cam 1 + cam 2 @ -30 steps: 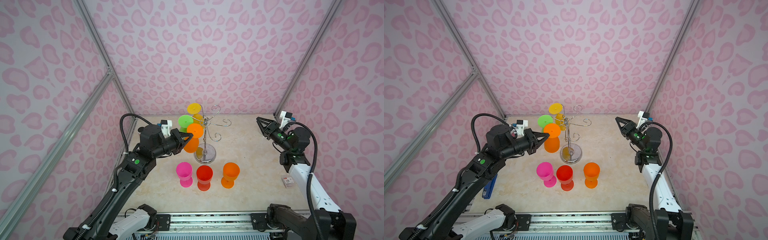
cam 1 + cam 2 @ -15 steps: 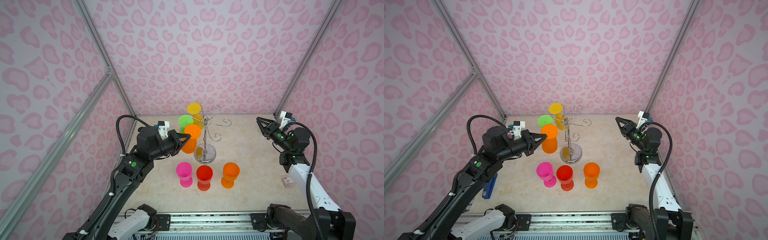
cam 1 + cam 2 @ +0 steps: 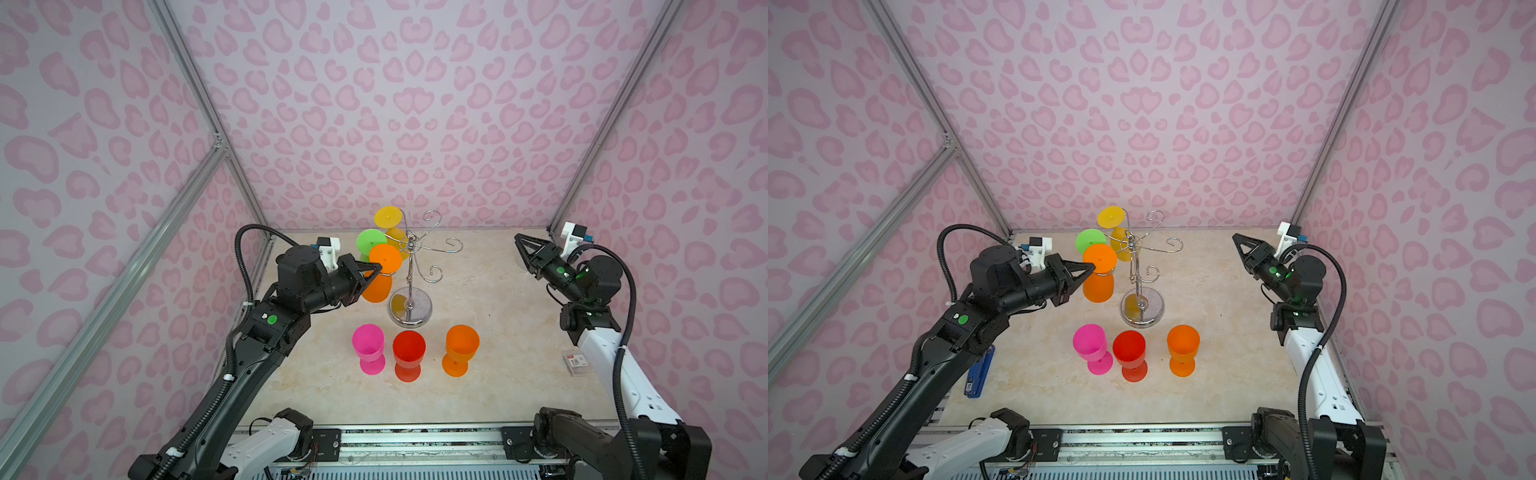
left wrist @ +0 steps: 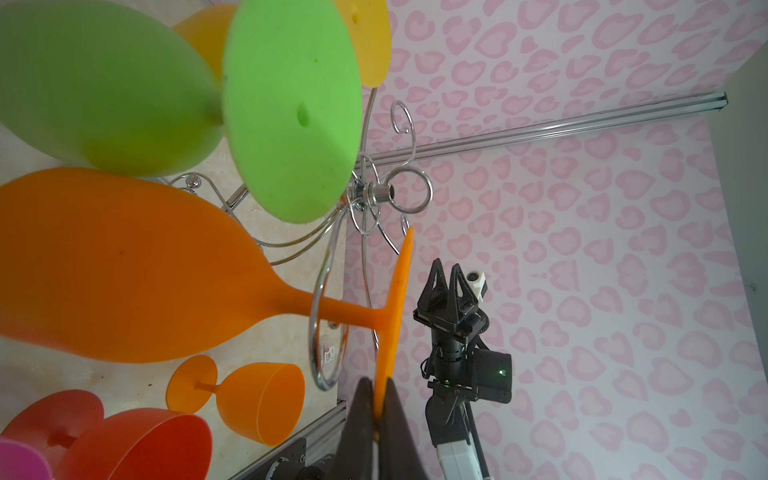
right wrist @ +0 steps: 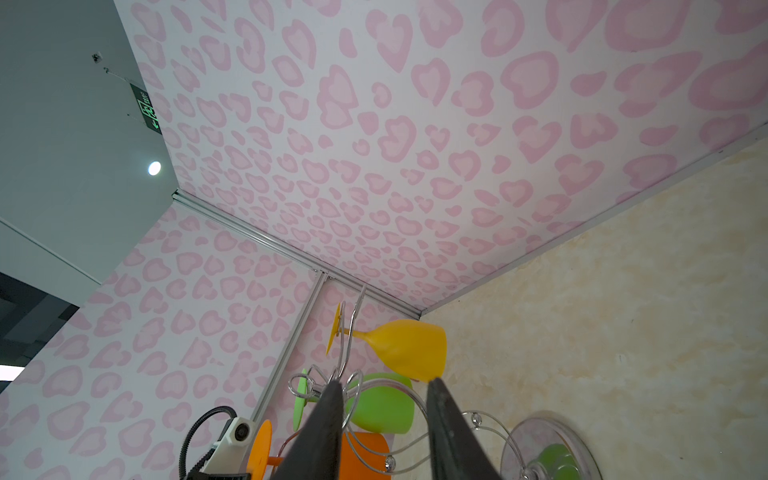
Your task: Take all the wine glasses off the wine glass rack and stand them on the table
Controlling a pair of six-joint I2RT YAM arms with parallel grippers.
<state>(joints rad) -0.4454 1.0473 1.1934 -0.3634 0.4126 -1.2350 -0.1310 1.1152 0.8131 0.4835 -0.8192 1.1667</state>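
Note:
The chrome wine glass rack stands mid-table on its round mirror base. Three glasses hang upside down from its left arms. The nearest is an orange wine glass, whose stem sits in a wire loop. My left gripper is shut on the rim of this glass's flat foot. A green glass and a yellow glass hang behind it. My right gripper hovers far right of the rack, open and holding nothing.
In front of the rack, a pink glass, a red glass and an orange glass stand upright in a row. A blue object lies under the left arm. A small label card lies near the right wall.
The left arm has drawn slightly back to the left, and the orange glass's foot has shifted a little the same way. The right arm has not moved.

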